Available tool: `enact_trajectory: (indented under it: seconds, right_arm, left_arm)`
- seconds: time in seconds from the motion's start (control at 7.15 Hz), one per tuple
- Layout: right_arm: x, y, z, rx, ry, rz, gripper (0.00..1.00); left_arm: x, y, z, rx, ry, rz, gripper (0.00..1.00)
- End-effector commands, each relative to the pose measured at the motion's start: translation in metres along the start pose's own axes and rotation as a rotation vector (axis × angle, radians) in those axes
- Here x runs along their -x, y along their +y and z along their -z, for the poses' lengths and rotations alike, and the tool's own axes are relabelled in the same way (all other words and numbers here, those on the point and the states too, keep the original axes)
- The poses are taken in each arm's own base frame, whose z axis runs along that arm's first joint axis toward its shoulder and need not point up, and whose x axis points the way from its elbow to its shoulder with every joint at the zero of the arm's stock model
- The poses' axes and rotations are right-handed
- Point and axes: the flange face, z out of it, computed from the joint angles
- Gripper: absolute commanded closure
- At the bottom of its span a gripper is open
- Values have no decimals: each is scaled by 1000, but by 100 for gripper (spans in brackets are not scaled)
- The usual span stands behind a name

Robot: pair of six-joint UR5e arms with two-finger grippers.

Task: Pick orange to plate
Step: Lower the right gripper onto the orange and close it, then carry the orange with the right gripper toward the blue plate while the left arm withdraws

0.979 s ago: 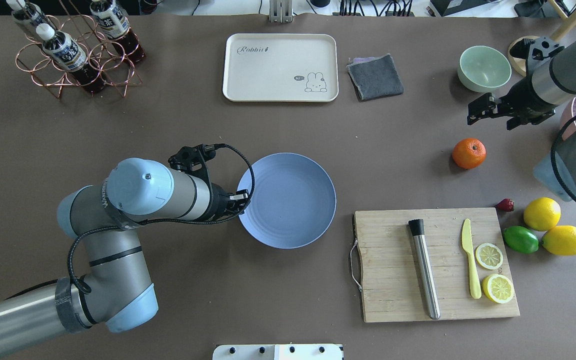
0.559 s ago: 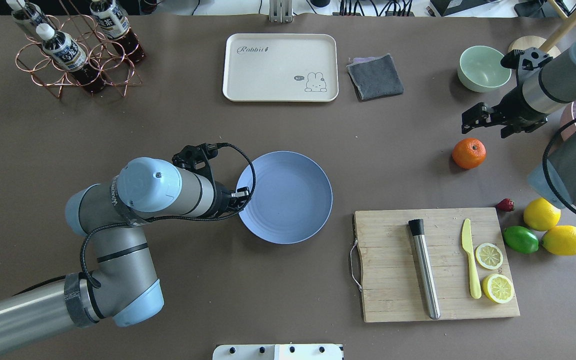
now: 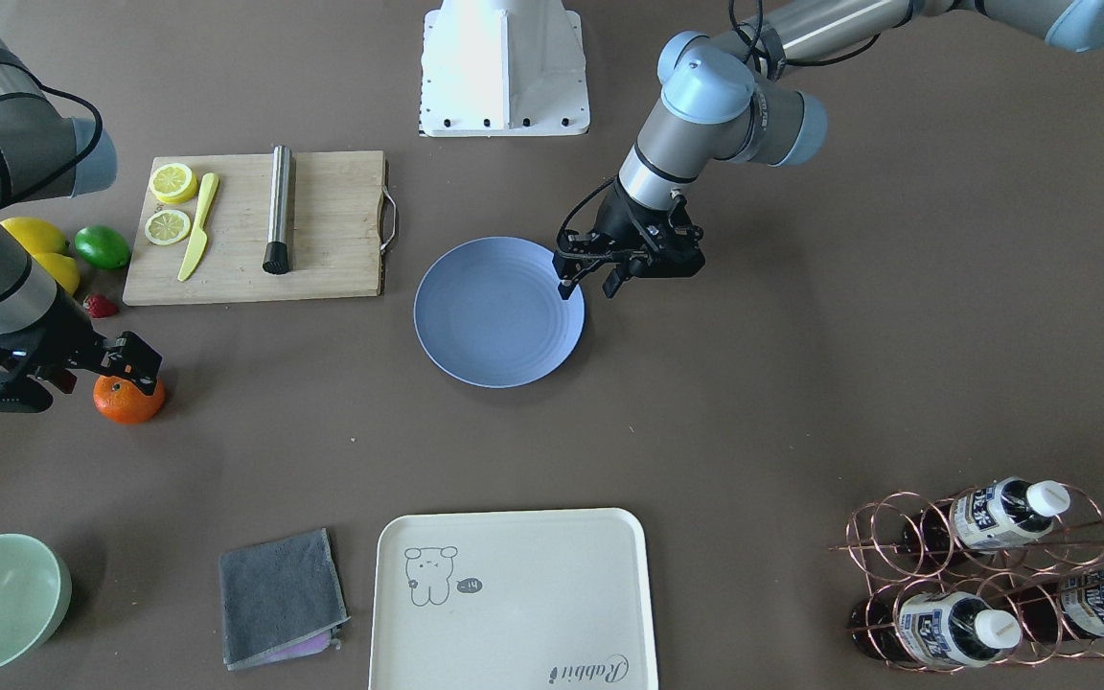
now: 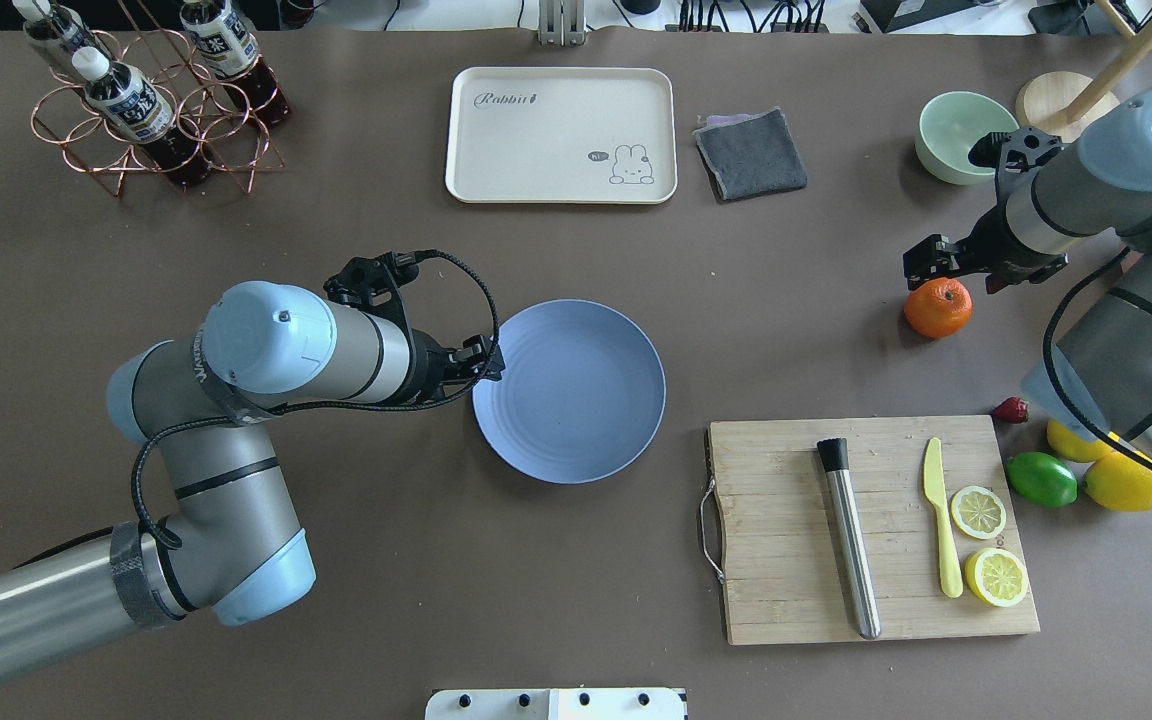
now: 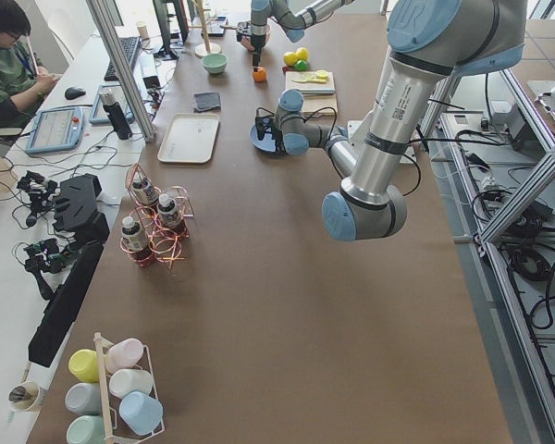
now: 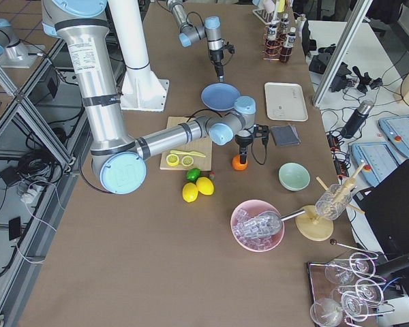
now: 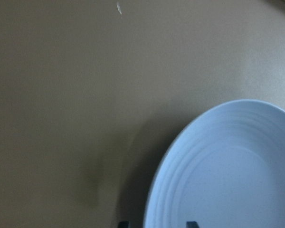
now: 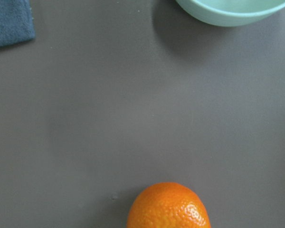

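Observation:
The orange [image 4: 937,308] lies on the table at the right, also seen below centre in the right wrist view [image 8: 168,205]. My right gripper [image 4: 954,272] hangs just above its far side, open, fingers spread about the fruit's width and holding nothing; the front-facing view shows the same [image 3: 109,374]. The light-blue plate [image 4: 576,400] sits mid-table, far left of the orange. My left gripper [image 4: 484,362] is at the plate's left rim, open. Its two fingertips straddle the plate's rim [image 7: 154,199] in the left wrist view.
A cutting board [image 4: 786,540] with a steel muddler, yellow knife and lemon slices lies in front of the orange. Lemons [image 4: 1126,482], a lime [image 4: 1041,480] and a strawberry sit to its right. Green bowl [image 4: 951,125], grey cloth [image 4: 751,152], cream tray [image 4: 561,135] and bottle rack [image 4: 151,100] line the far edge.
My right gripper has moved left and down until it hangs over the orange. The left arm shifted and the plate slid slightly left and away.

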Motion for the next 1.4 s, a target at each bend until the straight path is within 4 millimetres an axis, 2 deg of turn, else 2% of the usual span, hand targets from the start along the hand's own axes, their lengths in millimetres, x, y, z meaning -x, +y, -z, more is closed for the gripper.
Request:
enact_trajectory:
  seconds: [0.0,0.28,0.42,0.56,0.7,0.84,0.98,1.12,1.26]
  right_arm:
    - [5,3,-24,22,29,8,0]
    - [3,8,-41,27,34,19,0]
    - [3,9,-40,28,32,18,69]
    - [9,8,-36,25,20,33,100]
    - [14,6,-26,12,3,37,100]
    - [23,0,2,-7,-36,34,100]
    - [39,-1,24,-8,-89,40,100]
    - [59,-1,40,-30,-121,18,100]
    - [92,8,43,-31,-145,-1,100]
  left_arm:
    - [0,-7,4,-10,4,3,2]
    - [0,-6,5,-10,5,3,2]
    - [-1,-5,8,-3,10,2,2]
    - [1,-9,9,3,7,6,2]
    - [5,-12,10,1,5,9,2]
    - [3,-26,25,19,19,-27,2]
    - [31,-63,51,16,8,-96,2]
    - [82,-71,73,2,-31,-218,2]
    - [124,-100,90,-33,-83,-333,2]
